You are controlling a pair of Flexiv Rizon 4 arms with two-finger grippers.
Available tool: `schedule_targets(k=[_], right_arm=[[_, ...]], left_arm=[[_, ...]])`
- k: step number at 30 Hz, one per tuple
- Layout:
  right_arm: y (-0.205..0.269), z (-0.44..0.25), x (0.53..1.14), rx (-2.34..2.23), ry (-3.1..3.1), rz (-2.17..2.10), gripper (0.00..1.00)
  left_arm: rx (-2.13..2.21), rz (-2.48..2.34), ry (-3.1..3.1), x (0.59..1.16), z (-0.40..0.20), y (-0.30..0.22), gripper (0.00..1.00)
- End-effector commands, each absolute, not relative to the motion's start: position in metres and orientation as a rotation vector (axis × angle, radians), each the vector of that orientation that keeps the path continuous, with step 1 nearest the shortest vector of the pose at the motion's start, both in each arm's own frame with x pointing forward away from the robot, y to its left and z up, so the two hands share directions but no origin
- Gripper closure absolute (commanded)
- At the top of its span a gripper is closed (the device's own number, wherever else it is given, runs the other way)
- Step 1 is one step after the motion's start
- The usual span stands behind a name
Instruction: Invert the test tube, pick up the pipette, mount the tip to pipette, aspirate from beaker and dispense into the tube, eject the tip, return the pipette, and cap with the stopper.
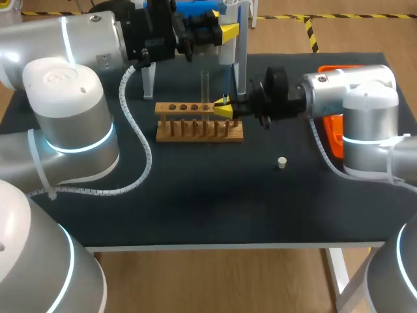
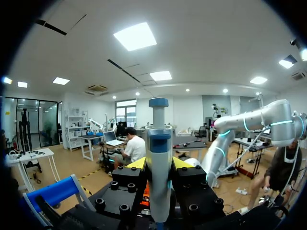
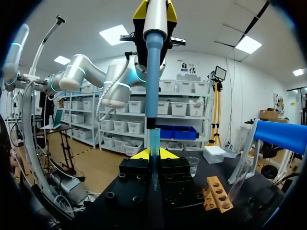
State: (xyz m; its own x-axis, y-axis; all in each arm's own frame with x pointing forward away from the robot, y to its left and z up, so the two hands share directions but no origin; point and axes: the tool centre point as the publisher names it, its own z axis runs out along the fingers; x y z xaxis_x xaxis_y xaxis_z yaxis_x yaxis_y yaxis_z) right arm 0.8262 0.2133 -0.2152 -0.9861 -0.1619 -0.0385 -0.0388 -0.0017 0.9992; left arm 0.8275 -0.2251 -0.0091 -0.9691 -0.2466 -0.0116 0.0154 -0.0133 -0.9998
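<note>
Blue-and-white pipette (image 2: 159, 143), clenched in the left end effector (image 2: 158, 165), hangs directly above the tip (image 3: 154, 139) pinched by the right end effector (image 3: 153, 154) beside the rack (image 1: 199, 130): mounting looks underway, aspirating through capping yet to come.

Dark table (image 1: 195, 208) with wooden rack (image 1: 199, 130), white stopper (image 1: 282, 162), orange tray (image 1: 334, 137)

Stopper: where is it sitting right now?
In the head view the stopper lies on the table, right of the middle, off the right end of the rack and nearer the camera than it.
</note>
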Motion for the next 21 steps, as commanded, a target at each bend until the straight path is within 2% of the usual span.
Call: schedule_targets(k=[1, 21], right_arm=[[0.2117, -0.2150, 0.8247, 0.222, -2.157, -2.150, 1.00], [0.2115, -0.2098, 0.8270, 0.229, -2.157, -2.167, 1.00]], left_arm=[[-0.248, -2.100, 2.061, 0.8271, -0.0099, -0.2259, 1.00], [-0.248, -2.100, 2.061, 0.8271, -0.0099, -0.2259, 1.00]])
